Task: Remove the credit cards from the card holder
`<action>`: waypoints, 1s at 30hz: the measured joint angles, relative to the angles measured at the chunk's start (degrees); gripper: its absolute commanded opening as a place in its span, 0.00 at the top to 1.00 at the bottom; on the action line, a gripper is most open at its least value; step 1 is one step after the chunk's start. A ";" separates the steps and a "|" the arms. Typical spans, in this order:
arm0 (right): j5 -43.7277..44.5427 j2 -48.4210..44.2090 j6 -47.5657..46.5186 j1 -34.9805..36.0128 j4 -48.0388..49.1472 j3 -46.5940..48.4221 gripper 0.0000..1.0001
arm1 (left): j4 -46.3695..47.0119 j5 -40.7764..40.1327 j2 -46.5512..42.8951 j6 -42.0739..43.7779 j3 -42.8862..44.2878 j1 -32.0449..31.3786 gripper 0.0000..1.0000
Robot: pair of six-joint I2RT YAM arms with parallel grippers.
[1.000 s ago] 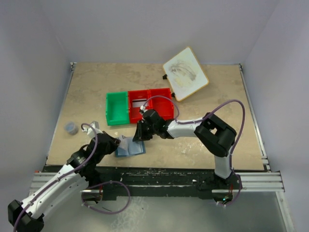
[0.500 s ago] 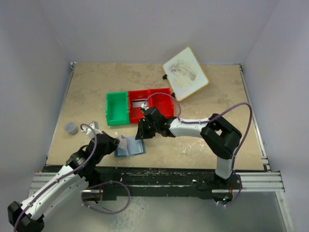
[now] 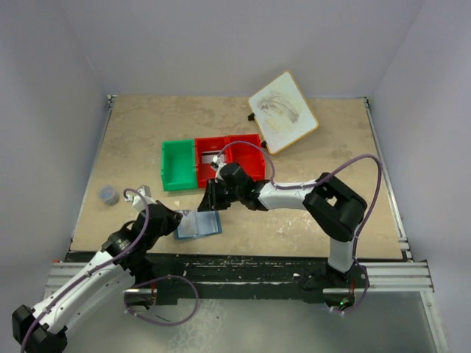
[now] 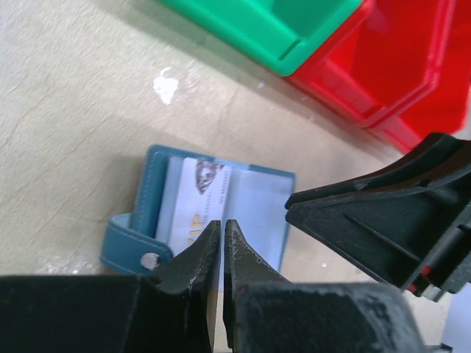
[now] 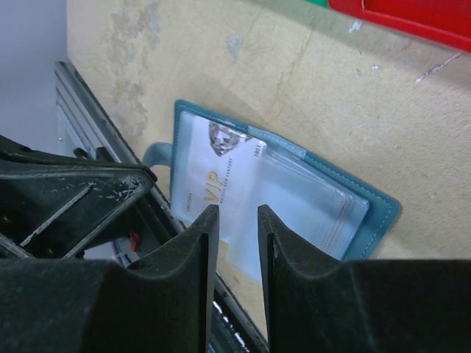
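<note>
The card holder (image 3: pixel 200 225) lies open and flat near the table's front edge, blue with a pale inside. It also shows in the left wrist view (image 4: pixel 151 198) and the right wrist view (image 5: pixel 372 213). A grey-white credit card (image 4: pixel 193 197) with gold "VIP" print sits in one panel under a clear sleeve (image 5: pixel 213 173). My left gripper (image 4: pixel 222 225) is shut, its tips over the holder's near edge, with nothing seen between them. My right gripper (image 5: pixel 237 215) is narrowly open and empty, just above the card. A pale card with a dark stripe (image 3: pixel 213 157) lies in the red bin.
A green bin (image 3: pixel 178 165) and two joined red bins (image 3: pixel 246 163) stand behind the holder. A white wood-rimmed board (image 3: pixel 283 112) lies at the back right. A small grey object (image 3: pixel 109 195) sits at the left. The two grippers are very close together over the holder.
The pale flap that stood up by my left gripper now lies flat. My right gripper has shifted slightly left, closer over the holder.
</note>
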 measured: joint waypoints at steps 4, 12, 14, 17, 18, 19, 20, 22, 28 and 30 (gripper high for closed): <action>-1.27 2.23 -0.07 0.59 0.33 0.02 0.66 | -0.33 0.24 1.11 0.00 -1.99 0.00 0.84; -2.38 6.47 -0.94 2.80 -0.46 3.17 0.66 | 1.86 1.36 7.04 0.07 -2.78 0.00 0.75; -2.47 6.75 -1.11 3.23 -0.46 3.52 0.66 | 2.27 1.95 9.03 -0.02 -3.13 0.00 0.74; -2.54 7.50 -1.16 3.61 -0.79 4.37 0.67 | 2.99 2.16 10.99 -0.28 -3.72 0.00 0.74; -2.51 8.00 -1.18 3.69 -0.83 4.79 0.67 | 2.91 2.16 11.47 -0.57 -3.93 0.00 0.73; -2.51 8.59 -1.14 3.72 -0.81 5.03 0.67 | 2.99 2.05 11.82 -0.96 -4.13 0.00 0.73; -2.51 9.09 -1.09 3.72 -0.81 5.11 0.68 | 3.15 1.97 11.98 -1.11 -4.15 0.00 0.73; -2.75 9.62 -0.59 3.72 -0.57 5.11 0.68 | 3.04 1.51 11.98 -1.31 -4.13 -0.02 0.70; -2.69 9.62 0.50 3.72 -0.33 4.72 0.70 | 2.38 -0.02 12.07 -1.07 -4.13 0.00 1.00; -2.71 9.62 0.87 3.72 0.09 4.39 0.70 | 2.08 -0.28 12.02 -1.01 -4.09 0.00 1.00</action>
